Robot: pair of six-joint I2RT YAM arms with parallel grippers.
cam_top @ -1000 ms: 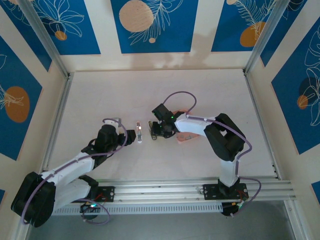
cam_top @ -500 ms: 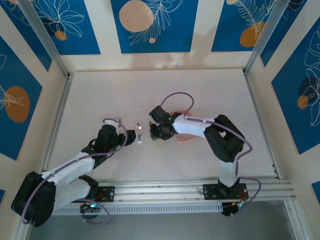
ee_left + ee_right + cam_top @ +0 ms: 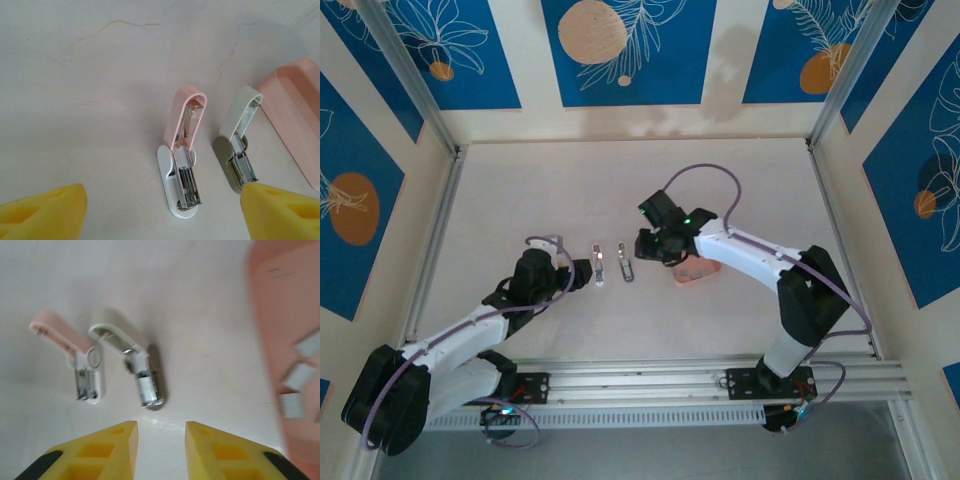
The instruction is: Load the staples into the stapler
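1. Straight ahead of the left hand [image 3: 584, 271], which is held low over the pale surface [image 3: 520, 190], lies the pink stapler [image 3: 182, 150]. Its pink lid is swung up and back, its white base lies flat and its metal channel is bared. The near end of the base lines up with the gap between the fingertips.
2. That hand's yellow fingers [image 3: 42, 212] stand wide apart with nothing gripped between them.
3. Just off the right-side finger in the left wrist view lies the white stapler [image 3: 237, 145], with its white lid raised over a grey base. Its near end runs behind that fingertip, and I cannot tell whether they touch.
4. Both staplers lie side by side and parallel, close but apart.
5. Beyond the white stapler from the left hand, the right hand [image 3: 161, 427] is held over the surface. Its fingers are parted by a narrow gap and hold nothing.
6. Ahead of the right hand's fingertips lies the white stapler, a little left of the gap in that wrist view. The pink one lies further left.
7. Close beside the right hand, on the right of its wrist view, sits the salmon-pink tray [image 3: 265, 315]. The staples [image 3: 302, 375] lie loose inside it as small grey strips, too blurred to count. Whether any staples sit in either channel I cannot tell.
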